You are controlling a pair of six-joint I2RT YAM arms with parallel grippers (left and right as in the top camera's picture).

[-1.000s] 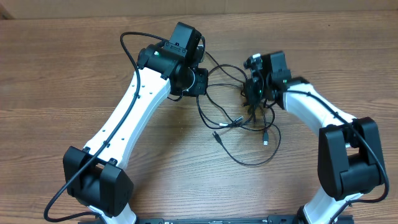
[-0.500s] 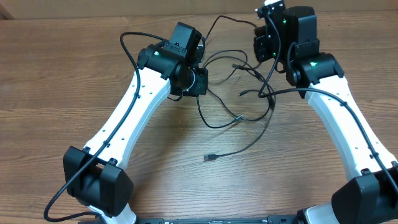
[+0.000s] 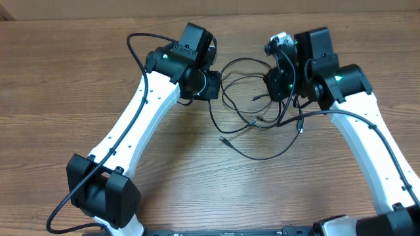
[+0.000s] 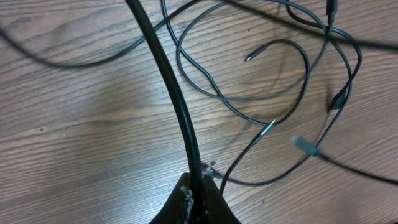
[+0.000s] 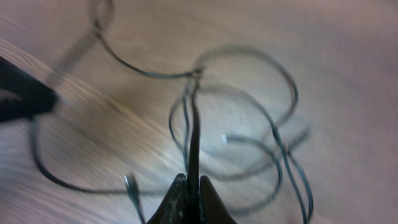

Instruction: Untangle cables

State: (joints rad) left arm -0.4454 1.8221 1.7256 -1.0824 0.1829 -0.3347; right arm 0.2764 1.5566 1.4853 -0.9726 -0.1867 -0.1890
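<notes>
The cables [image 3: 259, 120] lie in tangled loops on the table [image 3: 65, 78] between the arms; the left gripper [image 4: 198, 190] is pinched tight on one strand, the right gripper [image 5: 191, 186] on another, seemingly so each anchors an end for pulling the loops apart.

— Where are the cables [image 3: 257, 120]?
— On the table [image 3: 65, 78], between the arms: left gripper [image 3: 211, 85] on their left, right gripper [image 3: 277, 85] on their right, one loop nearer the front.
</notes>
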